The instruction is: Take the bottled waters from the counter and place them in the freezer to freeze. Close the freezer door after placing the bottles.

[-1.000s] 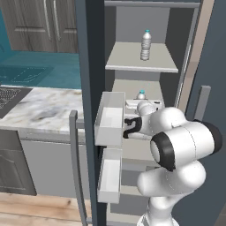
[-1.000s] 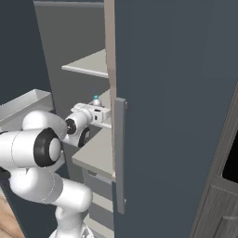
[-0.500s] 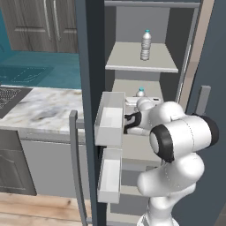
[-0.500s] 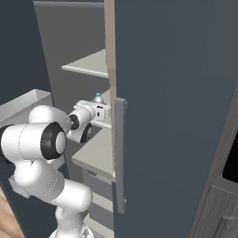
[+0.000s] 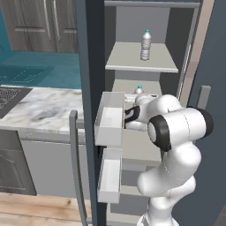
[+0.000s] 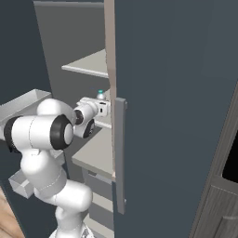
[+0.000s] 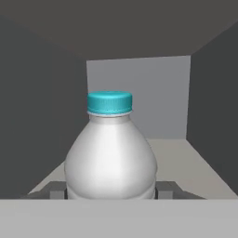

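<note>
One bottled water (image 5: 145, 44) stands upright on the upper shelf inside the open freezer (image 5: 132, 22). The other bottled water (image 7: 110, 153), clear with a light blue cap, is held upright at the second shelf's level; its cap (image 5: 139, 89) (image 6: 100, 94) peeks above the hand. My gripper (image 7: 111, 190) is shut on this bottle, one dark fingertip on each side of its body. The hand (image 6: 95, 109) reaches into the freezer above the pale shelf (image 6: 95, 153). The freezer door (image 5: 90, 66) stands open at the left, beside the marble counter (image 5: 44, 108).
White bins (image 5: 110, 119) on the door's inner side sit close to the left of my arm. A second dark panel with a grey bar handle (image 6: 120, 153) stands close on the arm's right. A dark sink (image 5: 9, 95) lies at the counter's far left.
The hand has pushed slightly deeper into the freezer with the bottle still in its grip, and the arm's elbow has risen. The bottle on the upper shelf has not moved.
</note>
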Robot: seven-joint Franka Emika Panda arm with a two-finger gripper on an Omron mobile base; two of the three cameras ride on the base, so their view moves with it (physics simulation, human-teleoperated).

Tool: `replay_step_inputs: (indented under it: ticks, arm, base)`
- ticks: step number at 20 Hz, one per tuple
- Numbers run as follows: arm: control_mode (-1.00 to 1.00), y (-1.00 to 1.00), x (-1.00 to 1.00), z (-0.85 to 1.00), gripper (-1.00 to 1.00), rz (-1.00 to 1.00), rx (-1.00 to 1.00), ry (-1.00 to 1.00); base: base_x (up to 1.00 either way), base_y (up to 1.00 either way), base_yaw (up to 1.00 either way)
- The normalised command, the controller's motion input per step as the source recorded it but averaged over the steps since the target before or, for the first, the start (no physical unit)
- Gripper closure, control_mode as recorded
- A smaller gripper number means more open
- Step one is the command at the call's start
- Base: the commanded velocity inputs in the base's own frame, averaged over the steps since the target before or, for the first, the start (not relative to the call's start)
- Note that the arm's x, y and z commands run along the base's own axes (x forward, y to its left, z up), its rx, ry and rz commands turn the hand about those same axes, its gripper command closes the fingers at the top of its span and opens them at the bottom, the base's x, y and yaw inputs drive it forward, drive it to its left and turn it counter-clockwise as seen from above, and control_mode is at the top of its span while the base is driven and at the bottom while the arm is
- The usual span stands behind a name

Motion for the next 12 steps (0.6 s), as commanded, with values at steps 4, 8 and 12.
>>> replay_step_inputs:
  ticks: [4,8,12]
  arm:
    - [-1.00,-0.07,0.22,-0.06,1.00,0.00,0.00,0.00]
    - [-1.00,-0.06,0.13,-0.13,1.00,0.00,0.00,0.00]
    - [-1.00,-0.05,0.13,-0.19,1.00,0.00,0.00,0.00]
  base:
    - [0.00,0.00,0.00]
    - [0.00,0.00,0.00]
    - [0.00,0.00,0.00]
